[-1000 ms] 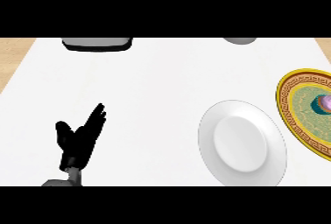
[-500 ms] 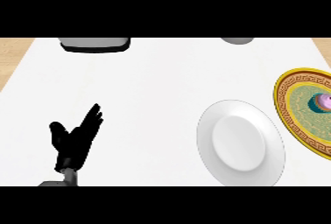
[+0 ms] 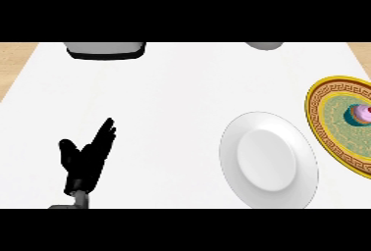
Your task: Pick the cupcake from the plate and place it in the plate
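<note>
A cupcake (image 3: 360, 113) with pink icing sits on a green plate with a gold patterned rim (image 3: 322, 98) at the right edge, partly cut off by the view. To its left lies a plain white plate (image 3: 270, 156) with nothing on it. My left hand (image 3: 87, 159) rests open at the lower left, fingers straight and pointing up, far from both plates. My right hand does not show.
A grey and black object (image 3: 106, 50) stands at the counter's far edge, top left. A grey rounded thing (image 3: 264, 45) pokes in at the top right. Wooden surface shows beyond the white counter's left side (image 3: 14, 63).
The left hand has drifted slightly down and left. Plates and cupcake have not moved.
</note>
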Controlling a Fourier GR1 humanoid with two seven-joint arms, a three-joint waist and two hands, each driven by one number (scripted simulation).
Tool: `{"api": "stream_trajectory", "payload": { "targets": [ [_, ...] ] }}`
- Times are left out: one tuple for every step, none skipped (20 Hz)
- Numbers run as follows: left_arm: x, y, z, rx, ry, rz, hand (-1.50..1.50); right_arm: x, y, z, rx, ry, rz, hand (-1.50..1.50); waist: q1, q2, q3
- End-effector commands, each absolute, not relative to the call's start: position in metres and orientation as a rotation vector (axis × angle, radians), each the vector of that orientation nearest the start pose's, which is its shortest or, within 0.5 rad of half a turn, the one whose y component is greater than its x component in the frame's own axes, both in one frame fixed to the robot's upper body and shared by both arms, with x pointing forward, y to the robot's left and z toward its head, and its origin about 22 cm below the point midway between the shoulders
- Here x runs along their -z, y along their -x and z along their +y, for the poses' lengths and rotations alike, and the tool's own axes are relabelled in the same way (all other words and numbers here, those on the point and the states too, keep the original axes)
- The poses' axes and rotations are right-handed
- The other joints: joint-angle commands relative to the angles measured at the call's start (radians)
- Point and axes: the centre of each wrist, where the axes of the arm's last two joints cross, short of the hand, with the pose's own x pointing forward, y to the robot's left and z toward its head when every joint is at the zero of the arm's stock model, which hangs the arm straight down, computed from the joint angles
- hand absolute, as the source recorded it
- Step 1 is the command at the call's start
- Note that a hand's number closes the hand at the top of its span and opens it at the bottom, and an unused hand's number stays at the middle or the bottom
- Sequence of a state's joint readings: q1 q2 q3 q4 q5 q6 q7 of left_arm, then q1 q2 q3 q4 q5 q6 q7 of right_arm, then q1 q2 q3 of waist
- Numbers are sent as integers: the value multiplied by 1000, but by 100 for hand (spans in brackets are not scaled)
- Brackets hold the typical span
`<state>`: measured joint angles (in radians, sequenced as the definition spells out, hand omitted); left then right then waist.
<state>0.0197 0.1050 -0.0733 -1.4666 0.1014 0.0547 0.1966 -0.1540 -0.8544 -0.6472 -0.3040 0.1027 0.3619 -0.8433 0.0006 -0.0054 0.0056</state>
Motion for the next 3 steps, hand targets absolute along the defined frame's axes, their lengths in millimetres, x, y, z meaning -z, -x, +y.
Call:
{"api": "stream_trajectory", "payload": {
  "targets": [
    [21, -231, 249, 2, -8, -1189, 0, 12, -107, -586, -6, 563, -1596, -150, -3, 4, -6],
    [57, -210, 249, 8, -4, -1190, 0, -13, -93, -605, -8, 590, -1592, -150, -3, 6, -5],
    [47, -218, 256, 6, -14, -1197, 0, 12, -97, -589, -6, 601, -1586, -150, 0, 6, -5]
  ]
}}
